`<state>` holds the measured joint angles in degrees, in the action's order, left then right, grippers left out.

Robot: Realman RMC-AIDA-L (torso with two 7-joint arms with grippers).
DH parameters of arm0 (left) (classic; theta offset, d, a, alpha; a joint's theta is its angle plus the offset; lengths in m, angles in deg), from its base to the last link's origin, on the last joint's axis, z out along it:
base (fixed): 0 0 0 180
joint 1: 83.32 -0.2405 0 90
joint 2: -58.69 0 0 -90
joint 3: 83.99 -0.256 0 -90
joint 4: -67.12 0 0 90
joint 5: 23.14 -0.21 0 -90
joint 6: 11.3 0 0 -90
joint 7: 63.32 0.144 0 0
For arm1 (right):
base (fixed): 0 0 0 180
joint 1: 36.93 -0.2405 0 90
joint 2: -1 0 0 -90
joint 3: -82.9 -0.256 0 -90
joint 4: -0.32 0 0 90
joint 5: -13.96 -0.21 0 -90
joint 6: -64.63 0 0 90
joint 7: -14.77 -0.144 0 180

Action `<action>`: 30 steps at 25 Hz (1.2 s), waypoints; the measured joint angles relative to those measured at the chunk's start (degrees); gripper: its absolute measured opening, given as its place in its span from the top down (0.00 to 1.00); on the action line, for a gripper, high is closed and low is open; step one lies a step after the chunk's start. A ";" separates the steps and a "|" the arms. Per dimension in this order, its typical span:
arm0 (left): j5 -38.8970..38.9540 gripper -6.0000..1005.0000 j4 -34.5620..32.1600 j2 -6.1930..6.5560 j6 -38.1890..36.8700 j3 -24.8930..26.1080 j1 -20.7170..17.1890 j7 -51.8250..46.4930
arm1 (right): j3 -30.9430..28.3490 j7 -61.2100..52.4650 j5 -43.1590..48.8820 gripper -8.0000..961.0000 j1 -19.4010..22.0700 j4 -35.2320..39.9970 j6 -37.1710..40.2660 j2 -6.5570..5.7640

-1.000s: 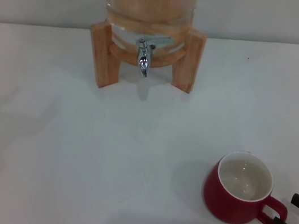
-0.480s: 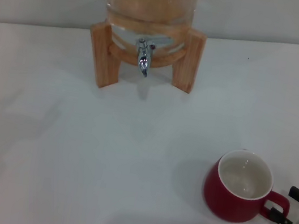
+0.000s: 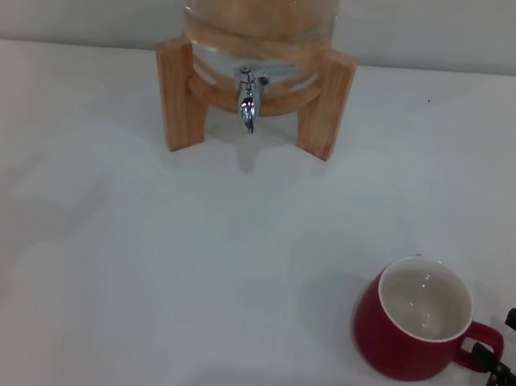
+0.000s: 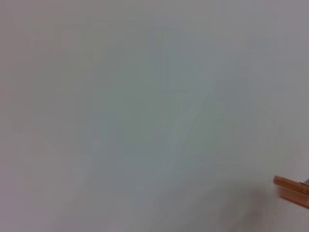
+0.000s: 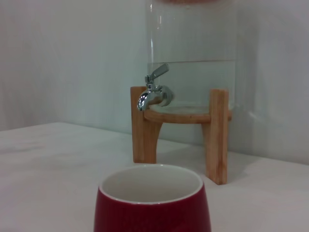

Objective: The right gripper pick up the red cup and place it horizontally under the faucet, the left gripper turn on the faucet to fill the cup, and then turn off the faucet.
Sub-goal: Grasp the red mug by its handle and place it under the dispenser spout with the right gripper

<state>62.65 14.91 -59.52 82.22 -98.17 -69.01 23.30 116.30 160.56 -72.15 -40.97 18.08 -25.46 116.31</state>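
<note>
**Right claw squares up on the mug handle**

Over on the left there is nothing of the left gripper to see in the head view; its wrist camera shows only white table [image 4: 145, 116] and a sliver of the wooden stand [image 4: 292, 189], so that arm looks parked and I cannot tell how its fingers sit.

Moving across: the faucet [image 3: 247, 102] hangs closed between the stand [image 3: 178, 91] legs, well apart from the action, up and away from the claw, with the drink dispenser [image 5: 193, 53] above it.

Now the right side. The red cup [image 3: 412, 323] stands upright just beside the right gripper [image 3: 515, 353], handle pointing straight at it. A second ago the fingers were farther out; half a second ago they crowded in against the handle; now they sit with one finger either side of the loop, spread apart, nothing clamped yet. The cup has nudged slightly, so there has been contact.

My read: the approach is finished and the squeeze on the handle comes next. The carry to the spigot and the whole filling stage remain undone.
</note>
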 joint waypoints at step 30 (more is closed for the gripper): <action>0.17 0.20 0.00 0.00 0.25 0.12 0.02 -0.05 | 0.02 -0.04 -2.44 0.44 -1.19 -1.25 2.01 -0.09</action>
<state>62.82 14.92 -59.52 82.47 -98.05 -69.00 23.25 116.32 160.53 -74.59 -42.17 16.84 -23.45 116.22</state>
